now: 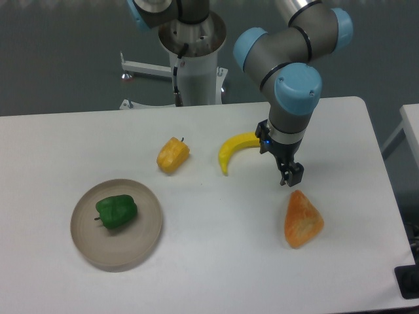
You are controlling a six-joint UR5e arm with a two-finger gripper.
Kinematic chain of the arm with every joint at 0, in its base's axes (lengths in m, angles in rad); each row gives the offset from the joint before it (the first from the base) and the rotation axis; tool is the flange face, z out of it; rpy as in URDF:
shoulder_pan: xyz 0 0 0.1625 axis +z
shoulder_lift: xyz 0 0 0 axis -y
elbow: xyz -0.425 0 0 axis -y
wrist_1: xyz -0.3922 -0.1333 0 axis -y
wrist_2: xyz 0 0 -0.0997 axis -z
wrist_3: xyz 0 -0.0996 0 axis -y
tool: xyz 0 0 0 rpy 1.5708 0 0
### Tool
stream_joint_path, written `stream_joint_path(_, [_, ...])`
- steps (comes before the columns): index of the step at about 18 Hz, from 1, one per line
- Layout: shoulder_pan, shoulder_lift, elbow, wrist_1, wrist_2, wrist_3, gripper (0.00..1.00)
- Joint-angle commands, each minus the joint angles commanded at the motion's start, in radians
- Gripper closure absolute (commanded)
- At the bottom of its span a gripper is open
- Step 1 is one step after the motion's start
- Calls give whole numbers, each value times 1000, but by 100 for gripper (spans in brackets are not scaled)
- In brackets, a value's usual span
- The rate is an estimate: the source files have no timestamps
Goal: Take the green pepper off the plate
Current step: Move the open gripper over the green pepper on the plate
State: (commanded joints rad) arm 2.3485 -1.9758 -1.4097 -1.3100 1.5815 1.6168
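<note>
The green pepper (116, 211) is small, glossy and dark green. It lies on the round grey-beige plate (141, 243) at the front left of the white table. My gripper (291, 175) hangs far to the right of the plate, well above the table between a banana and an orange wedge-shaped item. Its fingers point down and appear close together with nothing between them, but the gap is hard to see from this angle.
A yellow-orange pepper (173, 155) lies behind the plate. A yellow banana (234, 150) lies left of the gripper. An orange wedge-shaped item (303, 220) lies below the gripper. The robot base (193, 59) stands at the table's far edge.
</note>
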Motion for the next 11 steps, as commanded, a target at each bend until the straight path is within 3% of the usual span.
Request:
stream_joint_path(7, [-9,9,0,-5,-15,-15,0])
stream_joint_path(11, [-80,11,-35,-2,-35,-98,0])
